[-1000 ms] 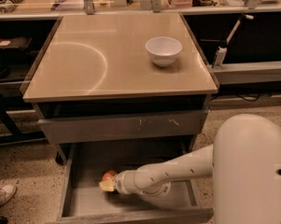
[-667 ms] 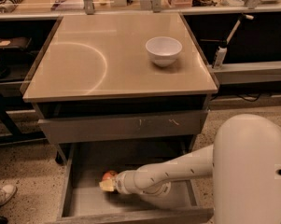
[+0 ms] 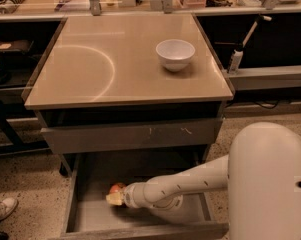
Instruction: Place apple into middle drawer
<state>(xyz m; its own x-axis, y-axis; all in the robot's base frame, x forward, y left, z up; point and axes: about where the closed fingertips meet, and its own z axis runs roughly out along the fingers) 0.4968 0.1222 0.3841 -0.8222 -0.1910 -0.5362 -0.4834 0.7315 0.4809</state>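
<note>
Observed from the front of the table (image 3: 90,59): the middle drawer (image 3: 90,218) stands pulled out at floor level, its grey floor exposed. The apple (image 3: 117,187) is inside this drawer, toward the back and left of centre, low over the floor; contact with the floor cannot be confirmed. Only a small red-orange patch of the apple shows. It reads as round, with no long axis to record. The stem is not visible, so the way it points cannot be told. The arm (image 3: 185,184) reaches in from the right, running leftward across the drawer. The gripper (image 3: 114,199) sits at its end, directly against the near side of the apple. A pale yellowish tip shows just below the fruit. Whether the gripper is clamped on the apple or released cannot be told from this position. Above the open drawer, the closed drawer front (image 3: 130,136) carries pale scratch marks right of centre. A white bowl (image 3: 175,54) stands upright on the right rear part of the tabletop, well apart from the arm. The robot's white body (image 3: 270,184) fills the lower right. Compared with a second ago: apple, gripper, arm, drawer and bowl hold the same positions.
</note>
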